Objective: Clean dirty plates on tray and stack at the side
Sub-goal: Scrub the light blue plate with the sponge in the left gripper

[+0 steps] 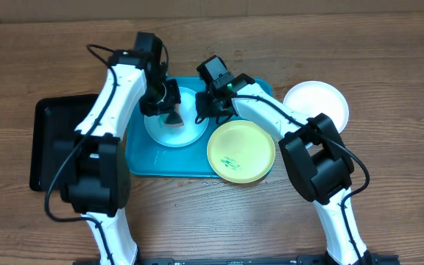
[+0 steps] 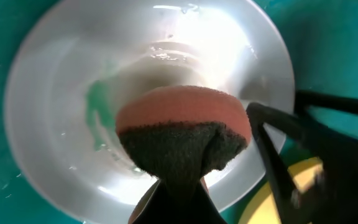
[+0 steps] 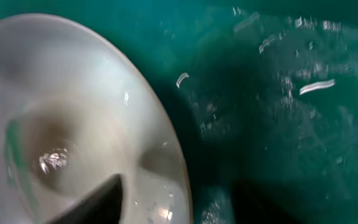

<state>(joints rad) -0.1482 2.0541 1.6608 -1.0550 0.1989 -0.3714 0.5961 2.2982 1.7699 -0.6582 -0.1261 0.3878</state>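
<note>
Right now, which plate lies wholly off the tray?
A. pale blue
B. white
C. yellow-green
B: the white plate lies on the table to the right of the tray, while the pale blue plate and the yellow-green plate rest on the tray.

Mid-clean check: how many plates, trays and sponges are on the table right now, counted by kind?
Round plastic plates: 3 - white plate, pale blue plate, yellow-green plate
Rectangular plastic trays: 2 - turquoise tray, black tray
Sponges: 1 - orange sponge with dark scouring side
Total: 6
</note>
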